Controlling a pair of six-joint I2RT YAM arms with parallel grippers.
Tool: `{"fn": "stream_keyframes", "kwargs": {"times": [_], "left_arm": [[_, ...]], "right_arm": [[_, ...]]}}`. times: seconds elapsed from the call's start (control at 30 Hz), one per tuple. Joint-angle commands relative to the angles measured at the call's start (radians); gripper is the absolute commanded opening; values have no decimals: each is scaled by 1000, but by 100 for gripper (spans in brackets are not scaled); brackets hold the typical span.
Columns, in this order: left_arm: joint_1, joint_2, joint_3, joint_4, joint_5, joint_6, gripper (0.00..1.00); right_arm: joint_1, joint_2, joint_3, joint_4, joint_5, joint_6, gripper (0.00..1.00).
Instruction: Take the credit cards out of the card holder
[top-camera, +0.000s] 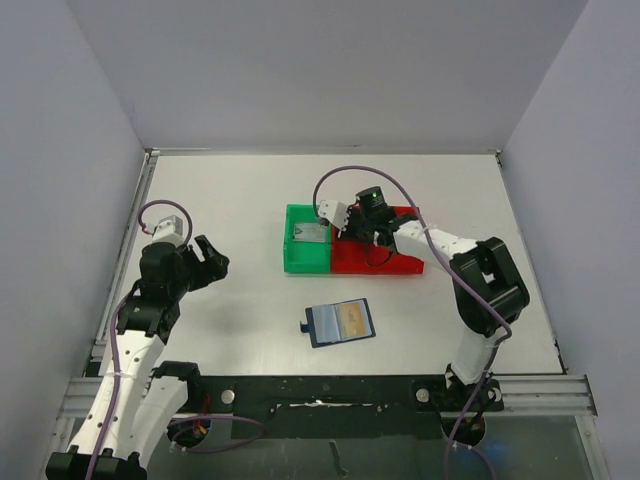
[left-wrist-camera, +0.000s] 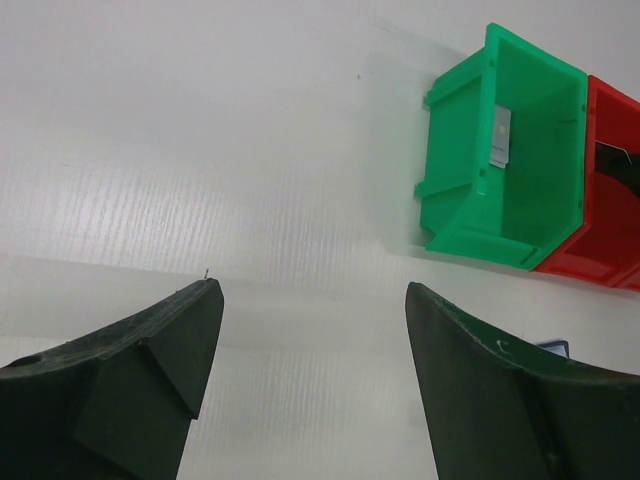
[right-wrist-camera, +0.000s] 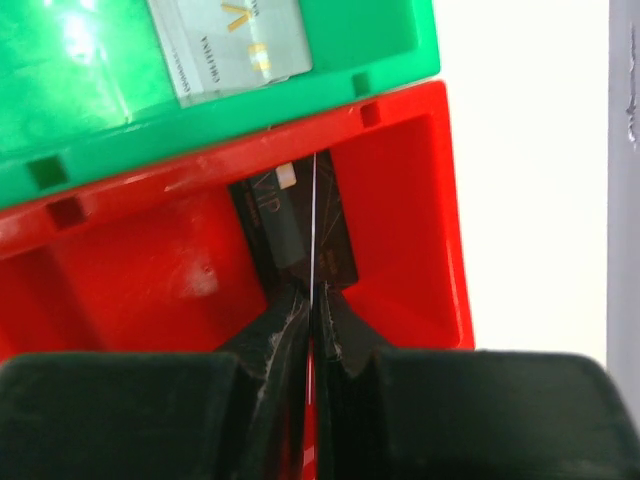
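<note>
Top external view: the card holder (top-camera: 340, 323) lies open near the desk's (top-camera: 250, 190) near edge, about midway along it, with the gold-orange card (top-camera: 351, 319) in a pocket. Toward the desk's middle sit the green tray (top-camera: 293, 262), holding the silver-grey card (top-camera: 309, 234), and, touching it, the red tray (top-camera: 390, 264). The right gripper (right-wrist-camera: 310, 300) is clenched at the near end of the black card (right-wrist-camera: 285, 235) inside the red tray; whether it pinches the card, I cannot tell. By the left edge, the left gripper (left-wrist-camera: 310, 290) hangs released.
</note>
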Motion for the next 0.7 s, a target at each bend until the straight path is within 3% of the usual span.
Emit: {"fn": "stream_keyframes", "kwargs": {"times": [0.0,0.47,0.53,0.6,0.67], "left_arm": [[5,-4,9,59,-18,16,74],[5,23,16,74,-16,23,74],[5,23,14,74,-17,23,74],[5,24,13,75,-15,23,74],[5,27,14,75,-15,23,74]], "right_arm": [[9,49,102,25,4,-75,1],[25,185,144,6,111,-170,14],[26,179,136,14,107,-166,21],[24,172,131,16,89,-158,34],[23,167,129,16,82,-152,39]]}}
